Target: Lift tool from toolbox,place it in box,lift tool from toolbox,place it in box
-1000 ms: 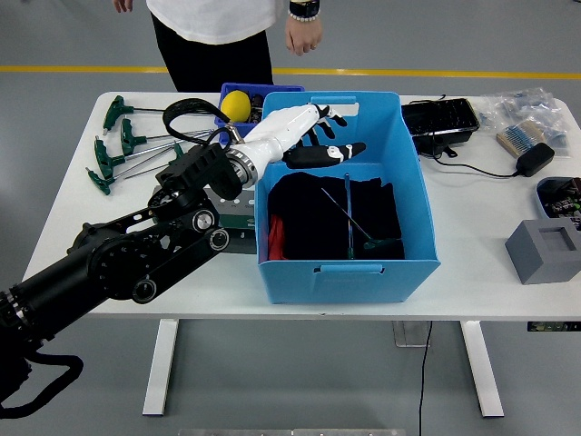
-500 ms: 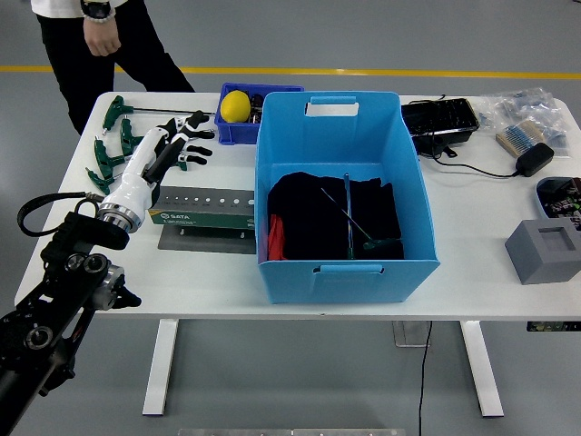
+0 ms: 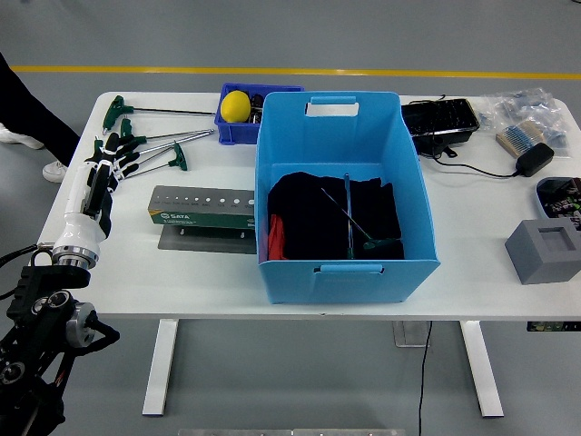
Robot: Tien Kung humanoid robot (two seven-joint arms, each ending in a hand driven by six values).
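Several T-handle hex keys (image 3: 150, 145) with green handles lie on the white table's far left. My left hand (image 3: 111, 159), white with black fingers, is over their left-hand handles, fingers spread and closed on nothing. A green tool holder (image 3: 201, 207) with a row of holes stands on a grey plate to the hand's right. In the middle sits the big blue box (image 3: 413, 182), lined with black cloth, and two T-handle keys (image 3: 349, 218) lie crossed on the cloth. My right arm is out of sight.
A small blue bin (image 3: 263, 91) with a yellow ball (image 3: 235, 105) stands behind the holder. On the right are a black tray (image 3: 440, 118), a cable and charger (image 3: 533, 160), a brush (image 3: 517, 138) and a grey block (image 3: 545, 250). A person's leg and shoe (image 3: 27, 136) show at the left edge.
My left hand has drawn back from above the blue box and swung left to the hex keys. The person has walked left, almost out of the picture.
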